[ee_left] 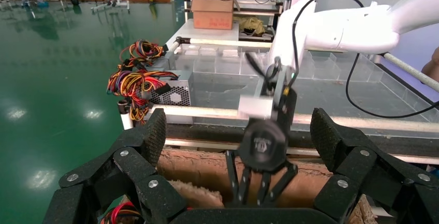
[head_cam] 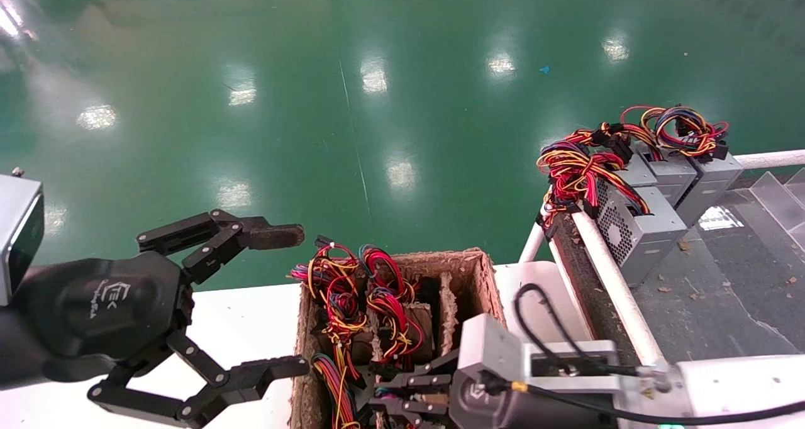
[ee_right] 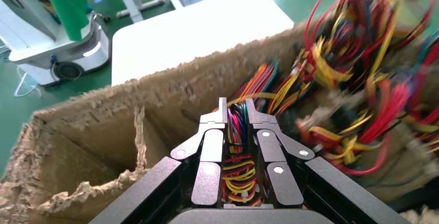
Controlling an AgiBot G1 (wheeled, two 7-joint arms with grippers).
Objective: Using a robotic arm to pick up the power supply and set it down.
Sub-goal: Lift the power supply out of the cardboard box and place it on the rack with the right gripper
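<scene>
Surface: white table (head_cam: 245,328), green floor beyond.
Right gripper (ee_right: 236,113): inside cardboard box (ee_right: 103,131), fingers pinched on the power supply's wire bundle (ee_right: 235,131).
Left gripper (head_cam: 277,300): spread wide, beside box.

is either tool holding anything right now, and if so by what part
The right tool is down in the cardboard box, shut on a power supply's wire bundle, not its metal case. The left tool is open over the table, holding nothing.
</scene>
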